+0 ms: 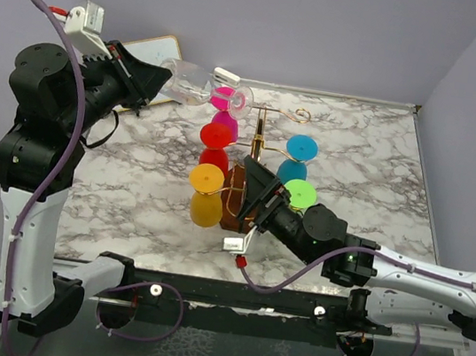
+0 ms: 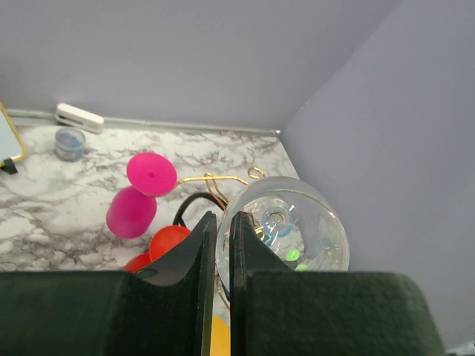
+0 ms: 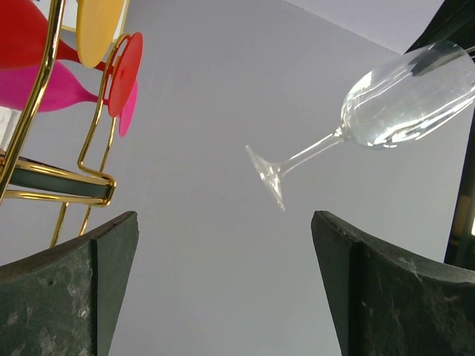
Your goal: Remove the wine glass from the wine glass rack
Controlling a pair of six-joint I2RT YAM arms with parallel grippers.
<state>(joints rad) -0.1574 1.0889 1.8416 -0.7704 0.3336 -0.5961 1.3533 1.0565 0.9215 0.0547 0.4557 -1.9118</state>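
The clear wine glass (image 1: 189, 87) is in the air, tilted, just left of the top of the wine glass rack (image 1: 258, 138). My left gripper (image 1: 165, 78) is shut on the rim of its bowl. In the left wrist view the glass wall (image 2: 286, 230) sits pinched between the nearly closed fingers of that gripper (image 2: 223, 222). My right gripper (image 1: 249, 199) is raised beside the rack's dark wooden base (image 1: 234, 206), pointing upward. Its wrist view shows the open gripper (image 3: 223, 219) with nothing between its fingers, the wine glass (image 3: 401, 96) free above it and the gold wire rack (image 3: 74, 170) to the left.
Coloured plastic glasses hang on the rack: pink (image 1: 228, 100), red (image 1: 216, 135), yellow (image 1: 206, 193), blue (image 1: 301, 148) and green (image 1: 300, 193). A gold-edged tablet (image 1: 155, 45) leans at the back left. A white block (image 2: 79, 116) and a small grey cap (image 2: 69, 143) lie by the back wall.
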